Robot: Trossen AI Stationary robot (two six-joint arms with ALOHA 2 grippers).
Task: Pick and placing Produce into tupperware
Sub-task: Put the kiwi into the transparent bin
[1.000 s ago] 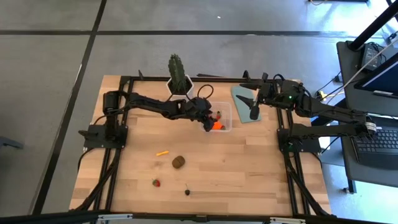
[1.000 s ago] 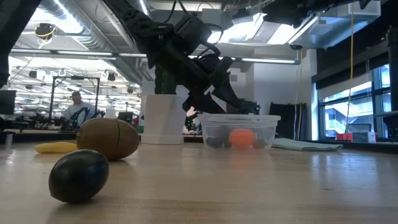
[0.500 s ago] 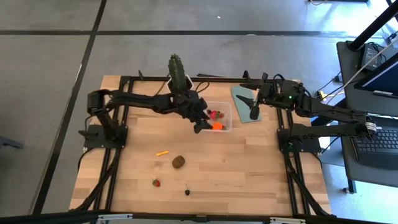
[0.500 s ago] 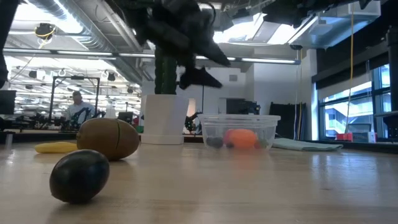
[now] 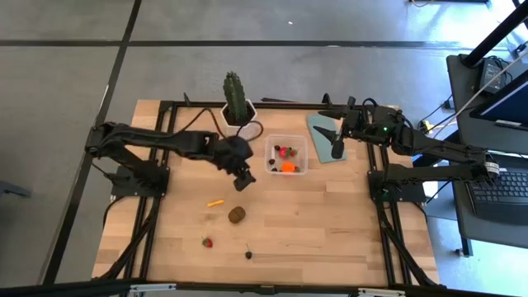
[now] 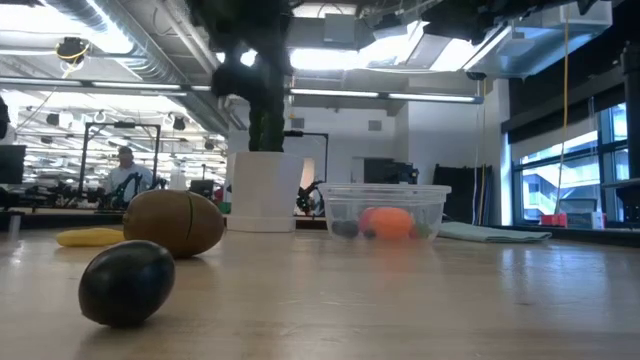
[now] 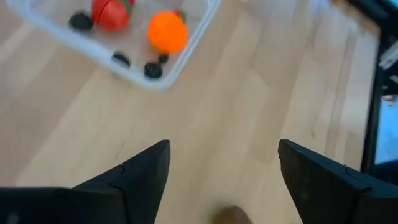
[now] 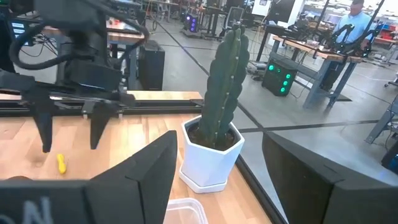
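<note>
Clear square plastic tupperware (image 5: 286, 155) is holding an orange ball (image 5: 287, 167); left tool (image 5: 244, 177) is hovering beside it wide open, empty; right tool (image 5: 337, 148) is waiting open over the blue-grey lid (image 5: 322, 124).

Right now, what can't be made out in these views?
- Low view: left arm is a dark blur at the top edge; its tool can't be found.
- Left wrist view: brown oval cut off by the bottom edge.
- High view: dark berry too small to identify.

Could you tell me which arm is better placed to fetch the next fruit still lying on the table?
The left: its open left gripper hovers just beside the brown oval and yellow stick, while the right gripper waits over the blue-grey lid.
</note>
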